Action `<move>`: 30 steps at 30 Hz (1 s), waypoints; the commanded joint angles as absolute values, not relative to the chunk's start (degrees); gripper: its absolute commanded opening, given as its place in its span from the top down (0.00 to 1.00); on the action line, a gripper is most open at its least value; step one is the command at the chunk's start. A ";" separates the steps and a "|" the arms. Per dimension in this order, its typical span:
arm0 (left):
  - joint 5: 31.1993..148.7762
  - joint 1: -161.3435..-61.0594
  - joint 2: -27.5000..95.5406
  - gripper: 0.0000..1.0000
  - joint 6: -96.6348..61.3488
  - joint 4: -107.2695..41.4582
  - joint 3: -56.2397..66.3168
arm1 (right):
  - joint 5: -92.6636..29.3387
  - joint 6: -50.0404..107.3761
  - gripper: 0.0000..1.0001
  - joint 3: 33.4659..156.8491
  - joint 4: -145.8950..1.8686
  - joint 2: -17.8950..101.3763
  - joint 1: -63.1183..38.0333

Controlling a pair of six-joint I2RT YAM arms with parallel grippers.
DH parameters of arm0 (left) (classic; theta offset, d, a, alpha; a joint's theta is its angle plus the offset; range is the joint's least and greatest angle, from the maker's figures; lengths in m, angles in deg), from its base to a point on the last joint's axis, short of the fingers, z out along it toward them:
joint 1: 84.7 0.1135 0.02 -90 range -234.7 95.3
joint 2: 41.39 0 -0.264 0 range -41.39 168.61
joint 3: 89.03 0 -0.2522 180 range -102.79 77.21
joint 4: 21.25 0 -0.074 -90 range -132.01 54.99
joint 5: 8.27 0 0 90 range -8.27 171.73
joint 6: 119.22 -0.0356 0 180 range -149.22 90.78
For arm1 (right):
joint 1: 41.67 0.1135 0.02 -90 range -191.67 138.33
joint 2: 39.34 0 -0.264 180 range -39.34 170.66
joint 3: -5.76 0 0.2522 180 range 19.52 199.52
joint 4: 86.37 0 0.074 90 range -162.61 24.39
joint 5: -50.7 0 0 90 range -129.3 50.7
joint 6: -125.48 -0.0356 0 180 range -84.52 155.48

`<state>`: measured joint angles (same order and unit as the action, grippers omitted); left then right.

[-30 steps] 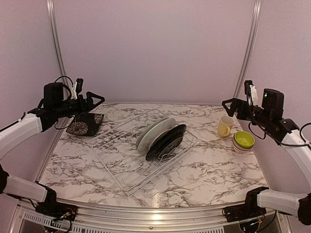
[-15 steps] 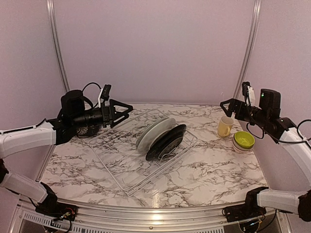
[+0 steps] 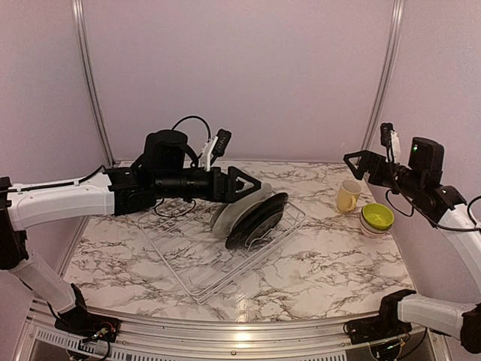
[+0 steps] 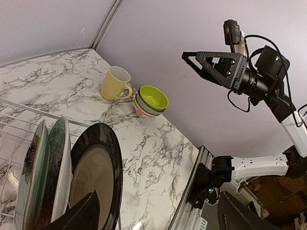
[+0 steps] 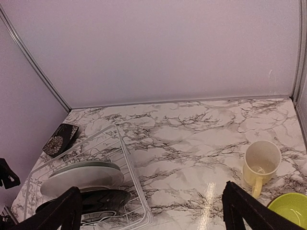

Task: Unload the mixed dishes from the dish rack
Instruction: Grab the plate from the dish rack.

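Note:
The dish rack [image 3: 197,259] lies mid-table with whitish plates [image 3: 234,204] and a black plate [image 3: 259,218] standing on edge in it. My left gripper [image 3: 252,186] is open right above these plates. In the left wrist view its fingers [image 4: 76,216] straddle the rim of the black plate [image 4: 96,172], with the whitish plates [image 4: 50,163] beside it. A pale yellow mug [image 3: 348,195] and a lime-green bowl [image 3: 377,216] stacked on other bowls stand at the right. My right gripper [image 3: 352,162] hangs open above them, holding nothing.
A black squarish plate [image 5: 60,138] with a pale pattern lies off the rack at the far left corner. The rack's left half [image 5: 91,143] is bare wire. Purple walls close in the back and sides. The table's metal front edge [image 3: 240,331] runs below.
My left arm has swung right from above the black squarish plate to over the plates in the rack. The right arm has hardly moved.

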<state>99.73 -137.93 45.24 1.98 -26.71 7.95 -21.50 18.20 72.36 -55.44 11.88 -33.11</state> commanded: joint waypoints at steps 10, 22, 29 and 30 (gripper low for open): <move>74.78 -147.48 54.63 0.21 -15.23 -56.32 -7.83 | -23.13 20.44 0.01 72.33 -55.06 11.15 -32.91; 75.94 -148.25 62.18 0.43 -17.03 -61.22 -13.75 | -22.22 19.43 0.01 71.62 -56.96 11.46 -32.88; 77.62 -148.25 67.46 0.61 -17.50 -65.76 -18.18 | -22.55 20.66 0.02 71.99 -55.74 11.25 -32.88; 78.02 -148.25 68.23 0.65 -17.64 -66.34 -18.87 | -22.49 20.44 0.02 71.96 -55.59 11.14 -32.88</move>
